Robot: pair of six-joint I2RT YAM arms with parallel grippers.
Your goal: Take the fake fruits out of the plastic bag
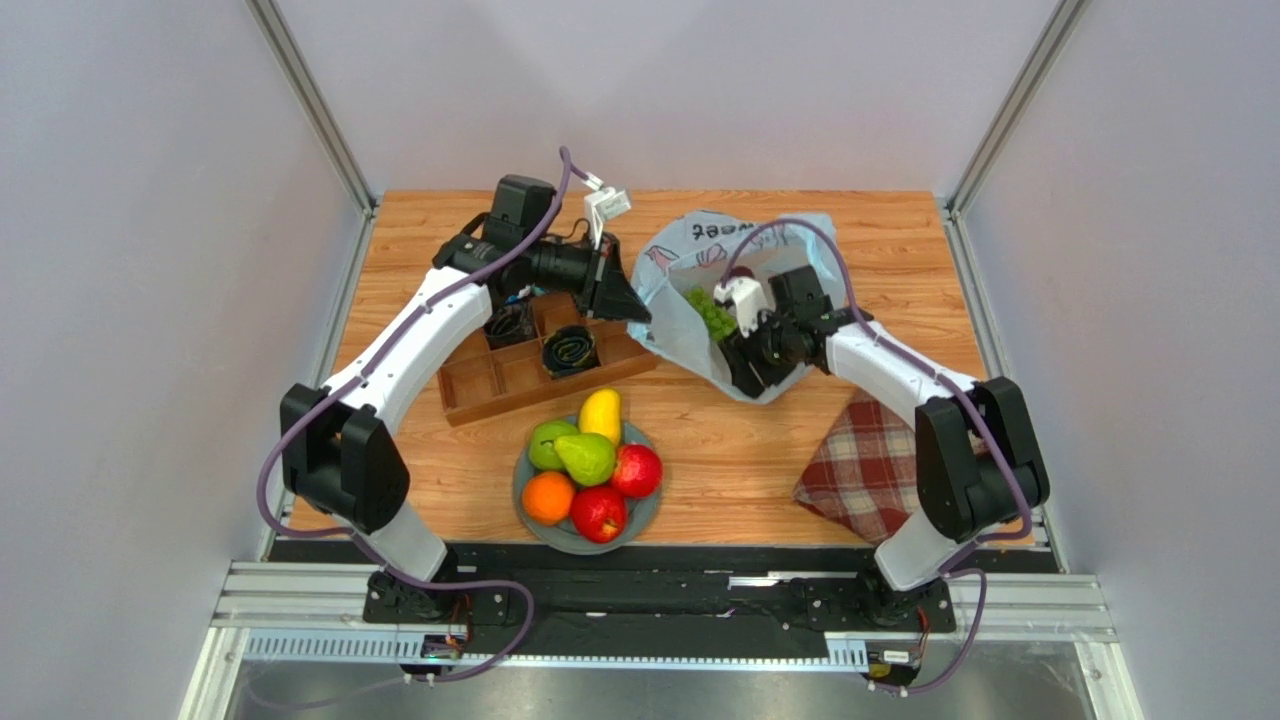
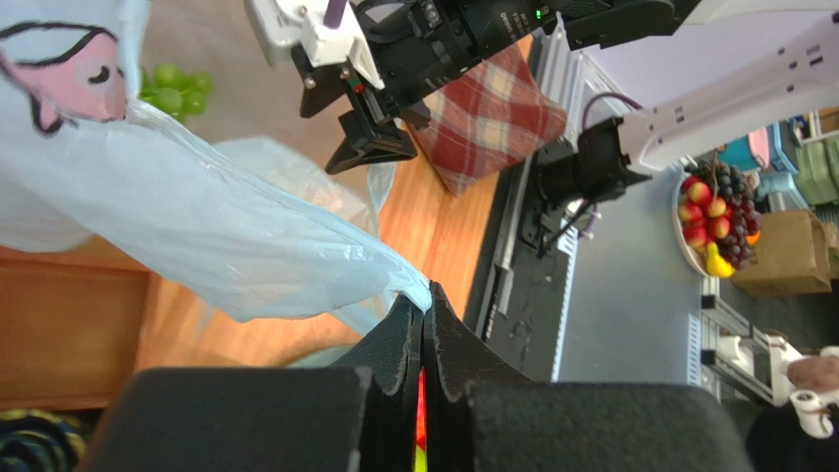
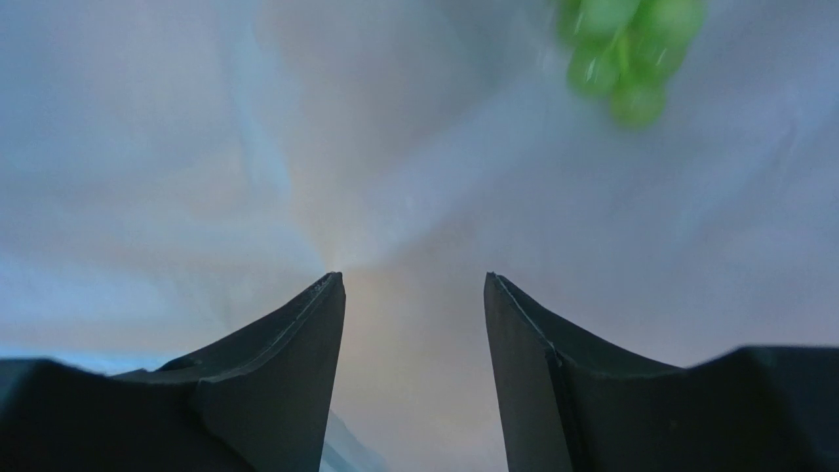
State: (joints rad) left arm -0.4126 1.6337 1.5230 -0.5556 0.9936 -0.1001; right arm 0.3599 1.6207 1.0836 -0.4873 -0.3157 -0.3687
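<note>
The left hand [image 2: 423, 307] is clamped on the plastic bag [image 2: 207, 231] rim. The right hand [image 3: 414, 295] sits inside, spread and empty, the green grape bunch [image 3: 630, 54] ahead to its right.

A robot lab cell is shown. A wooden tabletop [image 1: 751, 450] is enclosed by plain grey panels [image 1: 135, 300] and aluminium posts [image 1: 313, 105].

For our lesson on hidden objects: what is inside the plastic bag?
A green grape bunch shows inside the plastic bag, and the open right gripper reaches in near it. A dark red round fruit also shows in the bag, partly hidden behind the gripper.
</note>
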